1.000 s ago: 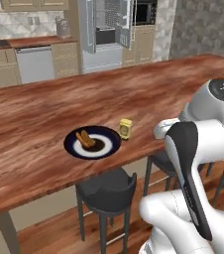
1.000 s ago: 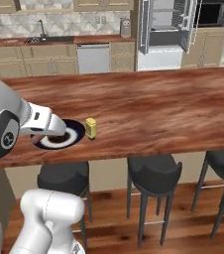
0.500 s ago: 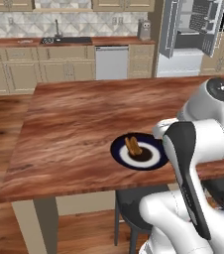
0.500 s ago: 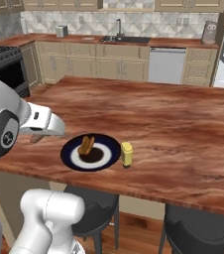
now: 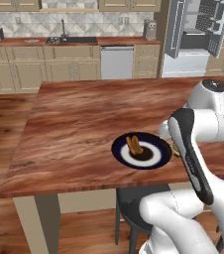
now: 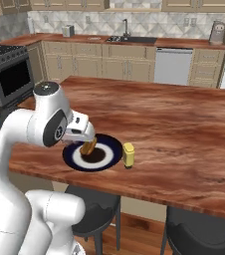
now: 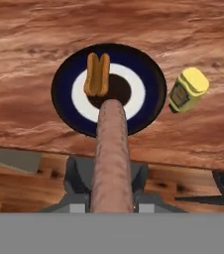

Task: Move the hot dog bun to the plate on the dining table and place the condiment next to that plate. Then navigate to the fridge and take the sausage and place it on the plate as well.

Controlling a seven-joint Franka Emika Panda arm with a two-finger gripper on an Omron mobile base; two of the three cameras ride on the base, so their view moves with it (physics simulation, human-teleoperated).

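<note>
As seen from the hand view, the gripper is clamped on the sausage, which runs lengthwise from between the dark fingertips out over the near rim of the plate. The free end of the sausage sits above the plate's dark centre, just beside the hot dog bun; contact with either cannot be confirmed. The bun lies split side up on the white ring of the plate, toward one side of it. The condiment, a yellow bottle, stands on the dining table just beside the plate's rim, apart from it. In the right base view the plate lies near the table's front edge, with the bun on it and the condiment upright to its right. The left base view shows the condiment partly behind the arm, and the fridge with doors open beyond the table.
</note>
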